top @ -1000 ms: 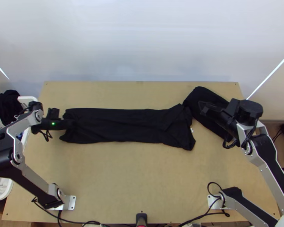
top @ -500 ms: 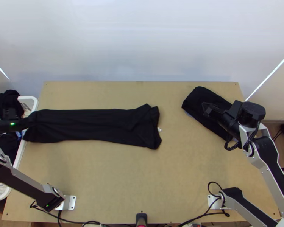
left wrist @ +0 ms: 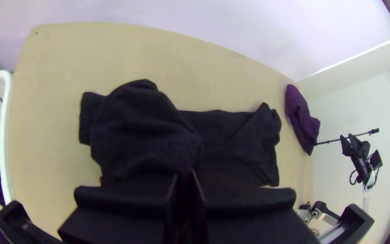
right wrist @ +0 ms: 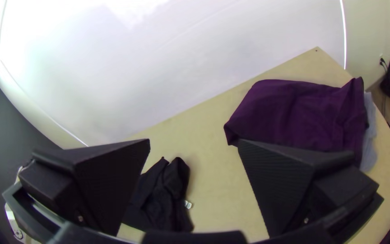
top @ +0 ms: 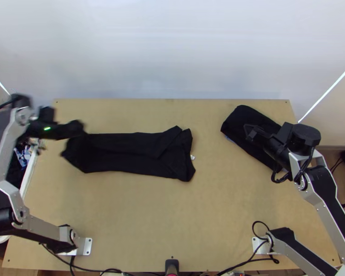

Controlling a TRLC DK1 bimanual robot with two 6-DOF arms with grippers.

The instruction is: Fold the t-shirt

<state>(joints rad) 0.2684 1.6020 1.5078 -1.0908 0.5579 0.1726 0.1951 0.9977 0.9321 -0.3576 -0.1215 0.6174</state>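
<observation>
The black t-shirt [top: 140, 152] lies as a long folded strip from left of centre to the middle of the top view, with a small white tag [top: 192, 157] at its right end. Its left end is raised and bunched in the left gripper [top: 80, 128], whose fingers are pressed together on the cloth. The left arm bends out to the left edge, then up, its gripper pointing right.

The right gripper [top: 250, 132], fingers wide apart, is over a folded cloth [top: 243, 116] at upper right; the right wrist view shows this cloth as purple, with a pale cloth [right wrist: 369, 140] under it. The right arm rises along the right edge, its gripper pointing toward the upper left.

The light wooden table [top: 172, 221] is bounded beyond its far edge by a pale wall [top: 172, 55]. A white basket [left wrist: 4, 135] of clothes stands at the left edge.
</observation>
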